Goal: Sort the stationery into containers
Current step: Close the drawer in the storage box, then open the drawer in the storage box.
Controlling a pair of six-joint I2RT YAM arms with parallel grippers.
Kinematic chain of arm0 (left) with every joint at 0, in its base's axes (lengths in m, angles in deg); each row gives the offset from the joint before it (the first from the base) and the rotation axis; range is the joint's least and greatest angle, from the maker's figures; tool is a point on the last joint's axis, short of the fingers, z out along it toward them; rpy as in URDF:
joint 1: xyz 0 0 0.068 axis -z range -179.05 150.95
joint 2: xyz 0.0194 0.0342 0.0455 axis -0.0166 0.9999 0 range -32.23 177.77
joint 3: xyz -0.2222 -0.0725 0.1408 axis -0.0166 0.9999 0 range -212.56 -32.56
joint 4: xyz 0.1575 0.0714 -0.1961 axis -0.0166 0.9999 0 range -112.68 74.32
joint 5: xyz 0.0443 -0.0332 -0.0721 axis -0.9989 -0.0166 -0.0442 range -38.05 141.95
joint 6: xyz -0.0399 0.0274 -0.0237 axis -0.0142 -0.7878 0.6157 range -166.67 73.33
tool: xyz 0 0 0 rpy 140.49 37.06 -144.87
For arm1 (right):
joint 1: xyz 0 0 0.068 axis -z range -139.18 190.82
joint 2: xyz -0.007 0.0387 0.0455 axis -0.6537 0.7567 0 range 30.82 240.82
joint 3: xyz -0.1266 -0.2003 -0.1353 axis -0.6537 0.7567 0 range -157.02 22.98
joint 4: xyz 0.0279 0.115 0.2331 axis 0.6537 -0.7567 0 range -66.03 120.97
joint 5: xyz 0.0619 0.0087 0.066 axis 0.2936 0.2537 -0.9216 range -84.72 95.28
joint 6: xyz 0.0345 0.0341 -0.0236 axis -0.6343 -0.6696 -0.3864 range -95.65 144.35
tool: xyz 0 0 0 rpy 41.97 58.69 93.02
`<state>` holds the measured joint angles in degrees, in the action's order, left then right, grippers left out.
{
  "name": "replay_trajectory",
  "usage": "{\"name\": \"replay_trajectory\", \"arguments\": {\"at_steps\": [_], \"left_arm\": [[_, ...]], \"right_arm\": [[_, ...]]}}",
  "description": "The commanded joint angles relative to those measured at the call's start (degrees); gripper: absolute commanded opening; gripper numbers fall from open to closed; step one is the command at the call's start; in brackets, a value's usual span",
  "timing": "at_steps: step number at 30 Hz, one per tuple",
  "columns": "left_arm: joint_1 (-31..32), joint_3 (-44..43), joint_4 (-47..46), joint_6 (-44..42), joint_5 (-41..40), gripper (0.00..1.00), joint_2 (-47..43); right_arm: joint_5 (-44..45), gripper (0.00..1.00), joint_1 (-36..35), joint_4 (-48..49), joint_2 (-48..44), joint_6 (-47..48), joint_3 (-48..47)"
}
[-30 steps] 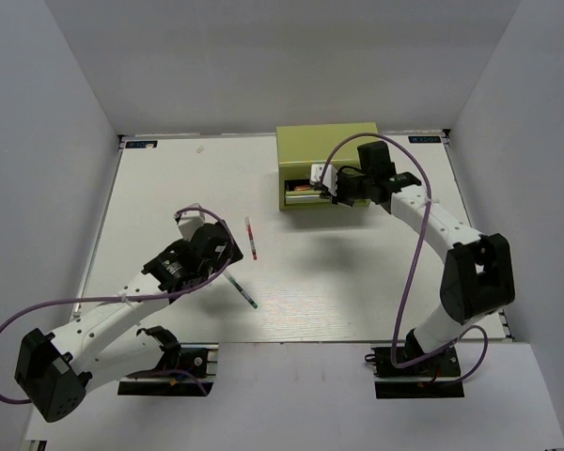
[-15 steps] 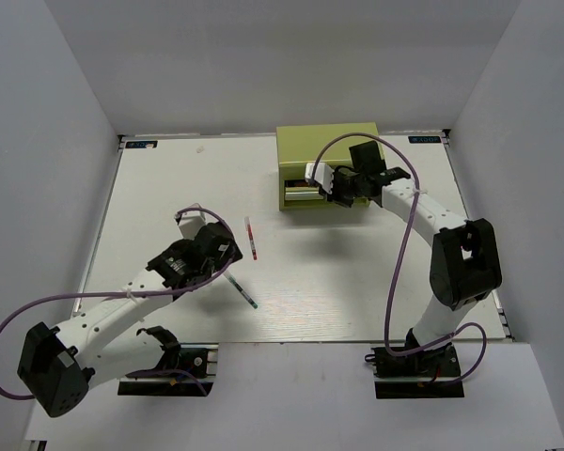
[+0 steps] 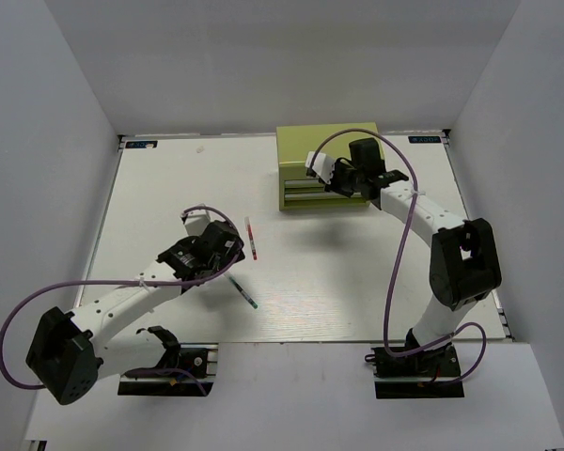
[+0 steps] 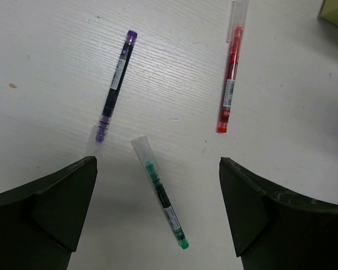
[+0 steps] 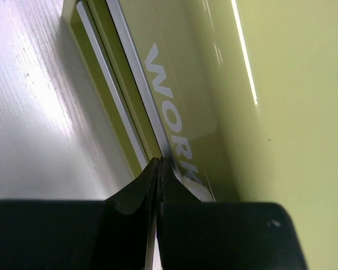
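- Three slim plastic pens are seen lying loose on the flat white table (image 3: 169, 178), none touching another and none inside a container.
- In the left wrist view, a green-tipped pen (image 4: 160, 194) with a clear cap is found lowest. A dark purple pen (image 4: 115, 87) is set up and to the left, and a red pen (image 4: 230, 79) with a clear cap up and to the right.
- From above, the red pen (image 3: 252, 238) is seen just right of the left arm's wrist. The green-tipped pen (image 3: 245, 292) is placed nearer the bases, at a slant.
- The left gripper (image 4: 156, 163) is held released above the pens, its dark fingers (image 4: 45, 214) spread wide on either side of the green-tipped pen, with nothing grasped.
- The olive-green rectangular box (image 3: 324, 146) is placed at the far edge of the table, right of centre, well apart from the pens.
- Its shallow front drawers (image 3: 310, 193) are seen pushed in, and white letters reading "WORK" are printed on the front.
- The right gripper (image 5: 159, 163) is clenched, fingertips pressed together with nothing between them, and is held against the box front (image 5: 270, 84).
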<state>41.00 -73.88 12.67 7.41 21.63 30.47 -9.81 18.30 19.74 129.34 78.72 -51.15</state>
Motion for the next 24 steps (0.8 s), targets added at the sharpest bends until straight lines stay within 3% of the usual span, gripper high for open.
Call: {"name": "replay_trajectory", "arguments": {"at_steps": [1,4,7,11,14,16,18,19,22,24], "left_arm": [[-1.11,-0.95,-1.34,-1.70,0.97,1.00,0.58],[-1.64,-0.95,-2.48,-2.93,2.11,1.00,1.20],[-2.17,-0.95,-4.50,-5.91,5.09,1.00,1.20],[-2.17,-0.95,-11.33,-10.22,11.49,1.00,1.20],[-2.70,-0.25,-18.79,-11.28,17.37,0.94,1.72],[-2.70,0.45,-23.99,-11.28,20.90,0.75,2.78],[-2.70,1.85,-33.18,-8.48,26.70,0.64,5.66],[-2.70,1.86,-36.11,-7.51,29.94,0.49,6.99],[-2.70,1.86,-45.43,-2.07,33.21,0.28,12.60],[-2.70,1.86,-53.76,1.54,34.36,0.25,15.34]], "right_arm": [[2.35,0.00,0.29,5.95,-0.34,-0.49,0.21],[2.09,0.00,0.46,5.86,-0.87,-0.40,1.09],[-7.00,0.00,0.64,1.65,-3.50,0.03,1.79],[-11.44,0.02,0.38,3.21,-11.22,1.18,11.16],[-11.54,0.32,0.64,9.45,-15.54,-4.52,16.20],[-12.33,0.34,0.99,9.64,-17.74,-9.08,16.47],[-13.03,0.36,0.99,10.52,-19.24,-10.68,16.82],[-13.29,0.37,1.16,12.61,-21.42,-11.99,17.08],[-13.39,0.38,0.99,13.42,-22.93,-15.49,16.92],[-11.37,0.29,1.08,13.25,-23.37,-18.23,16.21]]}}
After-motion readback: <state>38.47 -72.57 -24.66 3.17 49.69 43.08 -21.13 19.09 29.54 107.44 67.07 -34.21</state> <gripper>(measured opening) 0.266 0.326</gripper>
